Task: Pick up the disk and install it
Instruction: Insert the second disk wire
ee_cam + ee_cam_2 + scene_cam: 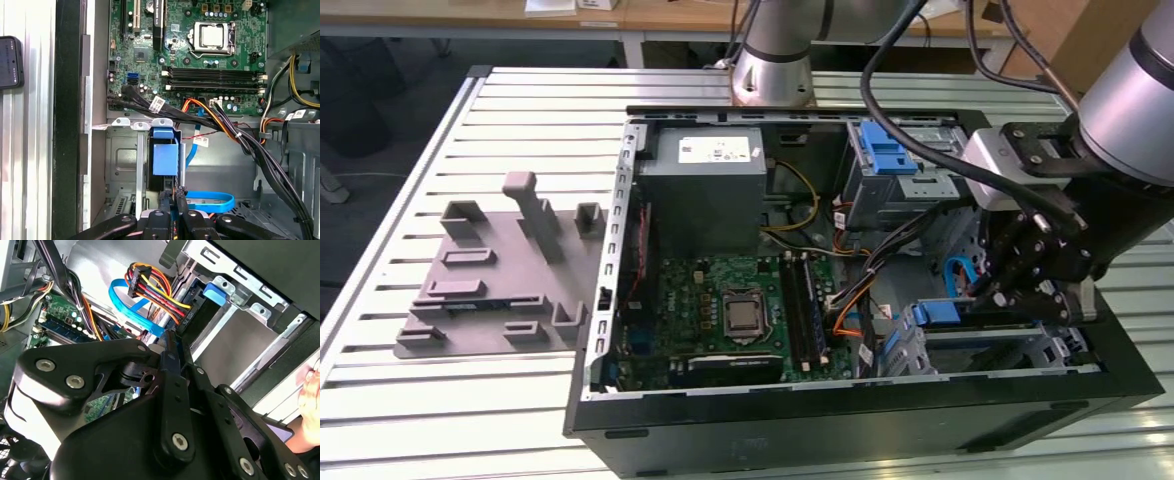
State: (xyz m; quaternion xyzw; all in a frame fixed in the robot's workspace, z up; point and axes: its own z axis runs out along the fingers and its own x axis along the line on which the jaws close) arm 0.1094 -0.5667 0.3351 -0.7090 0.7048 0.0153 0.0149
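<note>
The claw (173, 202) is reaching down inside the open case (854, 425), its fingers (165, 207) pressing almost together on something at the edge of the disk (165, 157), which is sitting edge-up in the drive bay (125, 160) with its blue rail showing. The case is lying on a slatted metal worktop (494, 400) near a grey tray (494, 290), and wooden desks (667, 12) are standing behind.

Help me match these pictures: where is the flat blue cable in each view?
Exterior view: blue cable, toward the exterior view's right.
Second wrist view: cable beside the red-and-yellow wires.
First wrist view: cable near the blue plastic tab.
Shared landmark: green circuit board.
</note>
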